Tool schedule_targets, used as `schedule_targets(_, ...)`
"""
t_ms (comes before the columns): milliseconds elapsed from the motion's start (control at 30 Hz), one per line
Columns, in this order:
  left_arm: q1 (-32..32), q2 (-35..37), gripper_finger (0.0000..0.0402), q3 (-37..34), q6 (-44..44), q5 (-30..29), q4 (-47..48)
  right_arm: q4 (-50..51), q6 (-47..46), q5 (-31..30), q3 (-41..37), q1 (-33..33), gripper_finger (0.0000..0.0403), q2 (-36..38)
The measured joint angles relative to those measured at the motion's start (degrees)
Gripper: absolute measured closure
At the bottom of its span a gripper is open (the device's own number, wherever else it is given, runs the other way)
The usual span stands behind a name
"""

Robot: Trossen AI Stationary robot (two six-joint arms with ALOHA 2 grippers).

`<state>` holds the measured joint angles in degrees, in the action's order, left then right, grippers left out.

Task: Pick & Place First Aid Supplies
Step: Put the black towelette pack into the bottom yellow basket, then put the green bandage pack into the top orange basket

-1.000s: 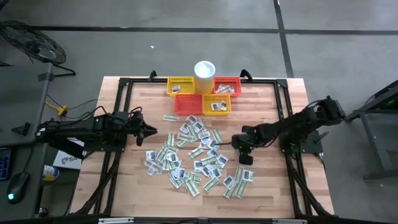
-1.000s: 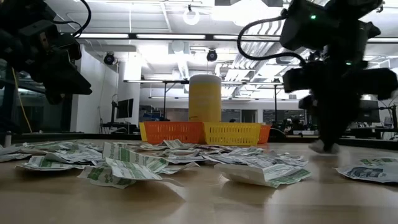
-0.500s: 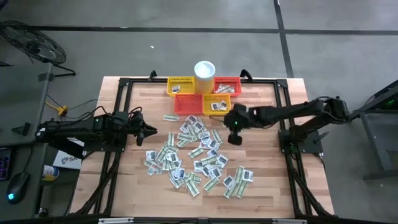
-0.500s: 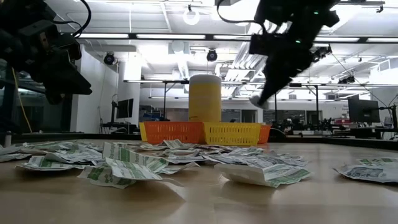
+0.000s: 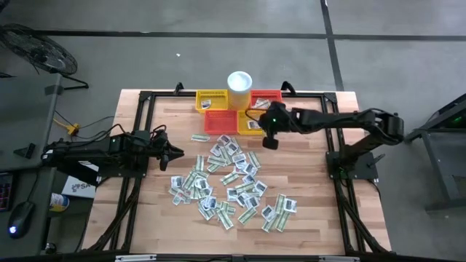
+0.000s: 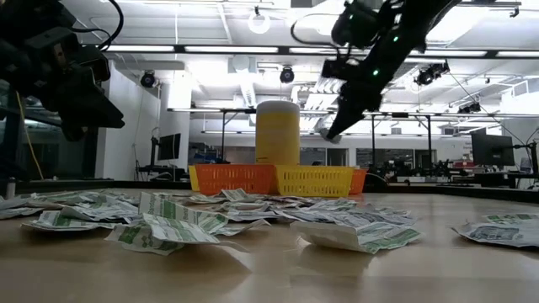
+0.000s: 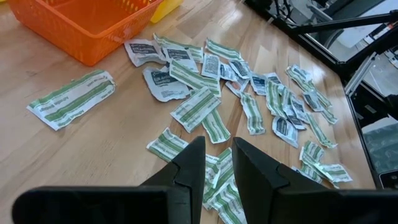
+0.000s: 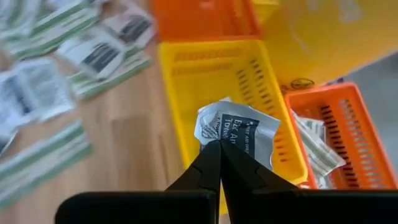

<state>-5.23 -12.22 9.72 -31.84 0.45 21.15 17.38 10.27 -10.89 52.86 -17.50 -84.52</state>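
Note:
Several small white and pale green sachets [image 5: 227,180] lie scattered flat on the wooden table, seen also in the low view [image 6: 210,217] and the left wrist view [image 7: 249,93]. My right gripper [image 5: 266,137] hangs high above the near yellow basket [image 5: 253,124], shut on one white sachet with dark print [image 8: 239,129]. My left gripper [image 5: 178,154] hovers at the left of the pile, open, touching nothing [image 7: 217,163]. My right gripper pinches the white sachet by its lower edge [image 8: 219,140] between the two shut fingertips. The sachet is crumpled, stands up past the fingertips [image 6: 330,126] and is lifted clear of the table, over the yellow basket [image 8: 217,81]. In the low view it shows well above the baskets.
Four mesh baskets stand at the far edge: yellow [image 5: 212,100], orange [image 5: 220,121], yellow and orange [image 5: 266,99], some with sachets inside. A tall yellow container with a white lid [image 5: 239,81] stands among them. One green-striped sachet [image 5: 200,137] lies apart near the orange basket. Black frame rails border the table.
My right gripper has risen from the table at the pile's right side and moved toward the far edge and leftward, carrying the white sachet lifted clear, until it is above the baskets. It has stayed shut. The left arm has kept still.

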Motion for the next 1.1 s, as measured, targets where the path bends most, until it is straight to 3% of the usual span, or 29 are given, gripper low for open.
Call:
schedule_targets(233,0.01,0.01,0.0321,0.0,0.01,0.0,0.02,-5.73,-25.16,0.9,0.0,-2.58,0.0403,-4.99)
schedule_targets(400,0.0,0.01,0.0321,0.0,0.0,0.0,0.03,-11.89,-33.81,3.89,0.02,-2.8,0.0403,-7.97)
schedule_targets(800,0.0,0.0,0.0321,0.0,-0.01,0.0,0.01,-12.59,-40.28,3.34,0.02,-3.06,0.0392,-10.46)
schedule_targets(1100,0.0,0.0,0.0321,0.0,-0.01,0.0,0.04,-11.68,-43.32,3.87,-0.2,-4.0,0.0316,-10.46)
